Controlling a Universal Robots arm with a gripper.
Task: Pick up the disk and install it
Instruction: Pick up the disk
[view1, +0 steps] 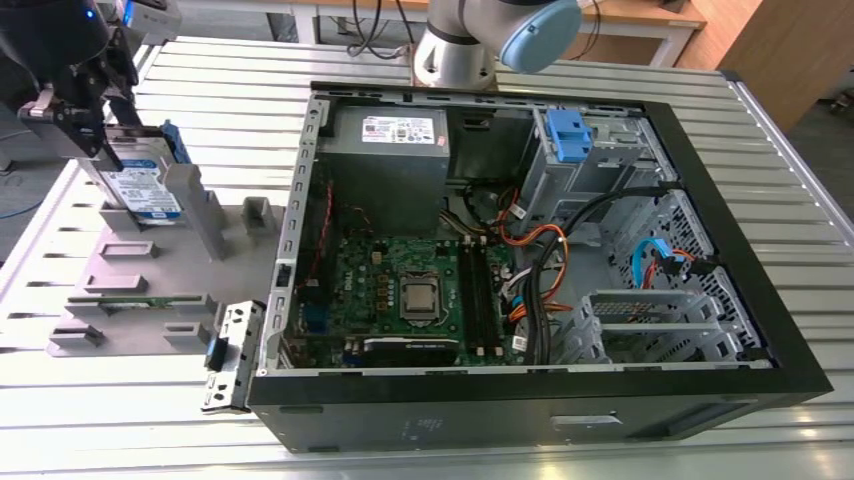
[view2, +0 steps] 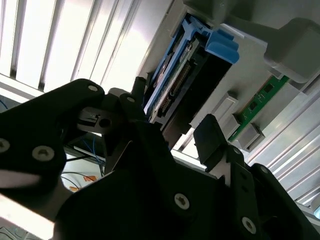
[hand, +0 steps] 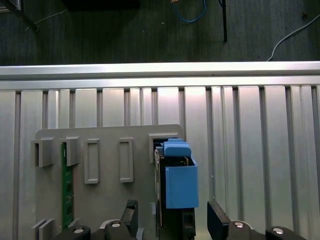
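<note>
Two matte black fingers (hand: 218, 224) of our gripper (hand: 174, 216) stand spread either side of the single disk (hand: 180, 186), clear of its blue plastic rails. We see it upright in the grey slotted holder (view1: 147, 268), lower edge hidden, on the exterior view's left, outside the open computer case (view1: 534, 405).

Disk (hand: 180, 185) stands in the rack (hand: 100, 135), smack between the gripper (hand: 172, 207) jaws, gaps either side. RAM stick (hand: 64, 190) sits a few slots off, case (view1: 534, 412) well to the exterior view's right.
</note>
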